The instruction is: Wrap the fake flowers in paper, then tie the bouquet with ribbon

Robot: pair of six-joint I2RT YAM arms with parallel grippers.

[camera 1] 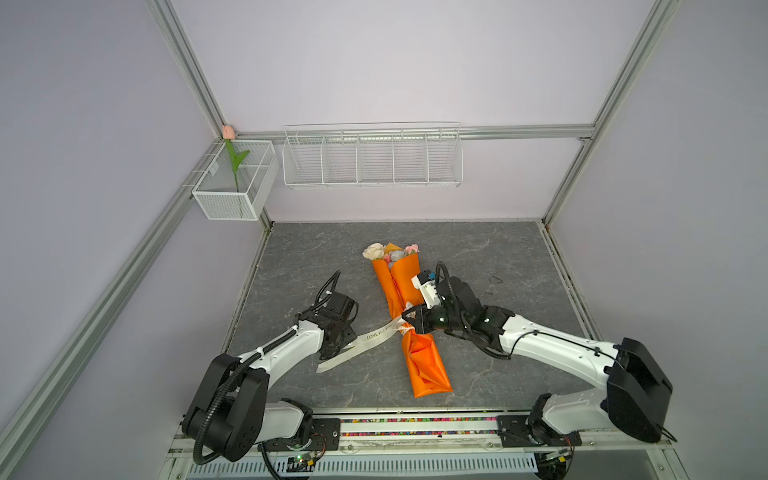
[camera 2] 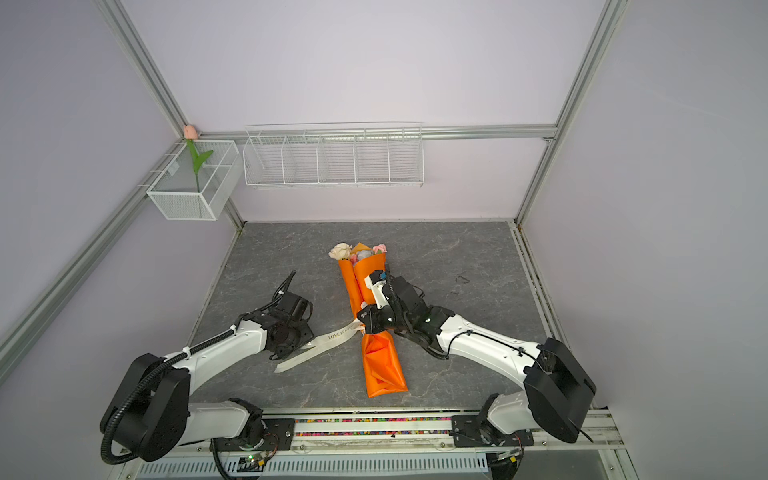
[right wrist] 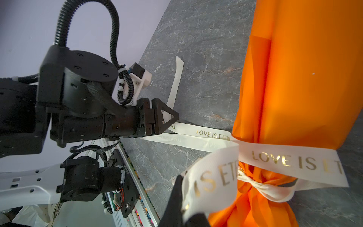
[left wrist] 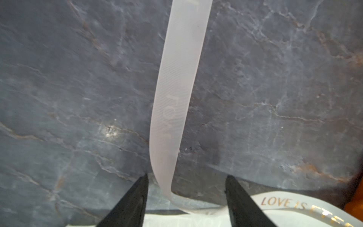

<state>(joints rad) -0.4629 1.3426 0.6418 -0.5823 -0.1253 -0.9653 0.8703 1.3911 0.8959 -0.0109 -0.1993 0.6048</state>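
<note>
While bouquet (camera 1: 395,286) lies lengthwise, blooms toward back wall, right gripper (camera 1: 409,319) pinches ribbon (camera 1: 376,334), left gripper (left wrist: 187,175) parted

Both top views looked steeply down from high over the near edge of the table (camera 1: 519,257), far enough off to hold all of it and the back wall (camera 1: 374,62), sharing nearly the whole scene. The left wrist camera sat close behind the left gripper (left wrist: 186,177), facing the tabletop just ahead of its parted jaws, where the ribbon (left wrist: 172,98) ran. The right wrist camera, close behind the right gripper (right wrist: 185,206), looked past its jaws at the bouquet of fake flowers (right wrist: 294,78) just beyond and the left gripper farther off, sharing that ribbon.
</note>
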